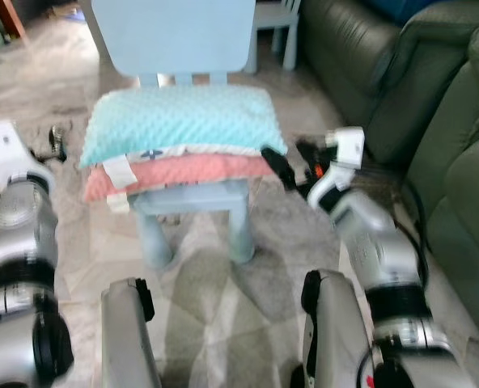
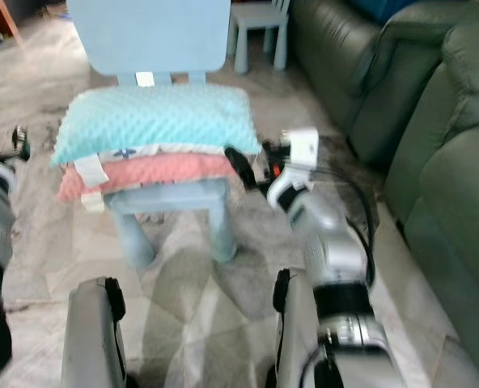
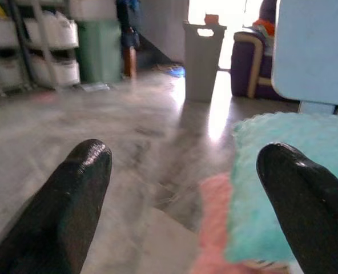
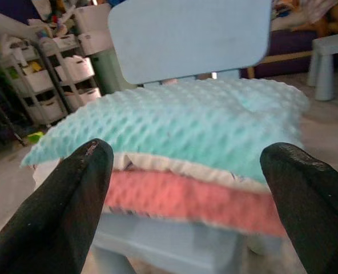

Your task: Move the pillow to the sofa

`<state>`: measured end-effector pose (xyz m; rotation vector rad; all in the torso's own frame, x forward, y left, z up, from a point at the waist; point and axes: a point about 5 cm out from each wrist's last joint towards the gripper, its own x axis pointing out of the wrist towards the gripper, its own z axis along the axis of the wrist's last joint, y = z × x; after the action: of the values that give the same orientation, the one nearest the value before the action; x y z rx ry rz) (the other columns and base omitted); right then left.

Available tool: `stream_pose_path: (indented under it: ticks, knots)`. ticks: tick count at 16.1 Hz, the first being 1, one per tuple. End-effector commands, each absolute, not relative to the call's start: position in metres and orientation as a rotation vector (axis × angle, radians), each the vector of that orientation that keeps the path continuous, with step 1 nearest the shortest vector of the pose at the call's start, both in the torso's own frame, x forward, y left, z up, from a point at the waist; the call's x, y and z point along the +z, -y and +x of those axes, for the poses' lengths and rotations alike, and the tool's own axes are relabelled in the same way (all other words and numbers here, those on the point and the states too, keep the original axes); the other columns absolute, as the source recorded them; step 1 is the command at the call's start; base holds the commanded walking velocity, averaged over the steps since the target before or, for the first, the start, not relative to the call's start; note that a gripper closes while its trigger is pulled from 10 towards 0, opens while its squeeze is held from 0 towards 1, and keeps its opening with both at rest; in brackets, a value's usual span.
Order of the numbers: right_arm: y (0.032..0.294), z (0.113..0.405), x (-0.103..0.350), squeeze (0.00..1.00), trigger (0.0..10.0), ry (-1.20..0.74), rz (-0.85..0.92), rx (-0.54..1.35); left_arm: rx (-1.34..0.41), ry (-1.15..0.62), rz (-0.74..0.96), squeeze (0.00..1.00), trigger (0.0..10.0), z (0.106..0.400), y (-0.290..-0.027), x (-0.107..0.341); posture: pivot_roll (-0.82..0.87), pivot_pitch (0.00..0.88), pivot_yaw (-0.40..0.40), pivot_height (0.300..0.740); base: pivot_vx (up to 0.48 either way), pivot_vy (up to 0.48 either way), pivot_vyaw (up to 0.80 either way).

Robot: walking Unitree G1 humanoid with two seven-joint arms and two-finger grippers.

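Filling the right side of the head views, the dark green leather sofa [image 1: 434,97] has broad, puffy cushions and stands well apart from the task's thing across a strip of pale marbled floor [image 1: 207,299]. Before the robot stands a small light-blue plastic chair [image 1: 175,40] with a flat, rounded backrest and stubby legs, and its seat holds two stacked cushions: the teal pillow [image 1: 183,121], soft and covered in a raised dotted texture, lies on top of a pink pillow [image 1: 191,171] of the same bumpy fabric, with a white band between them. A second small blue chair [image 1: 276,28] stands further back, beside the sofa's end. In the left wrist view a grey slotted bin [image 3: 204,57] stands on the floor far off, with white storage drawers [image 3: 55,34] on a rack along the wall. The right gripper [image 1: 278,166] reaches in at the stack's right end, just beside the seam of the two pillows; its black fingers [image 4: 72,205] are spread wide with nothing between them, framing the stack in the right wrist view. The left gripper [image 3: 186,211] is near the stack's left end, its fingers likewise wide apart and empty, the teal and pink corners lying just beyond one fingertip.
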<state>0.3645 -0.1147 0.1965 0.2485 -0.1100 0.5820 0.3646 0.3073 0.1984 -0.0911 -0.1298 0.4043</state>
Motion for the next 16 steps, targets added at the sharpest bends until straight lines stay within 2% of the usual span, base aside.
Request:
stream_pose_path:
  ticks: [1,3,6,9,11,13,16]
  knots:
    - [0.114,0.368,0.203,0.00,10.0,0.134,0.266,0.579,0.410,0.109,-0.133,0.00,10.0,0.365,-0.313,0.197,-0.09,0.158,0.007,0.371,0.000,0.000,0.00]
    - [0.113,0.378,0.223,0.00,10.0,0.201,0.273,0.511,0.368,0.116,-0.161,0.00,10.0,0.375,-0.302,0.206,-0.08,0.198,0.015,0.371,0.000,0.000,0.00]
    - [0.119,0.371,0.224,0.00,10.0,0.223,0.286,0.483,0.248,0.136,-0.079,0.00,10.0,0.377,-0.279,0.202,-0.06,0.224,0.016,0.371,0.000,0.000,0.00]
    - [0.119,0.363,0.209,0.00,10.0,0.198,0.264,0.491,0.258,0.116,-0.111,0.00,10.0,0.371,-0.285,0.189,-0.07,0.226,0.021,0.371,0.000,0.000,0.00]
    - [0.123,0.363,0.208,0.00,10.0,0.207,0.245,0.467,0.319,0.110,-0.133,0.00,10.0,0.367,-0.298,0.187,-0.06,0.224,0.024,0.371,0.000,0.000,0.00]
    - [0.129,0.377,0.216,0.00,10.0,0.222,0.185,0.429,0.399,0.153,-0.151,0.00,10.0,0.369,-0.315,0.207,-0.07,0.230,0.021,0.371,0.000,0.000,0.00]
    - [0.129,0.384,0.231,0.00,10.0,0.249,0.182,0.442,0.405,0.202,-0.159,0.00,10.0,0.373,-0.317,0.227,-0.06,0.223,0.011,0.371,0.000,0.000,0.00]
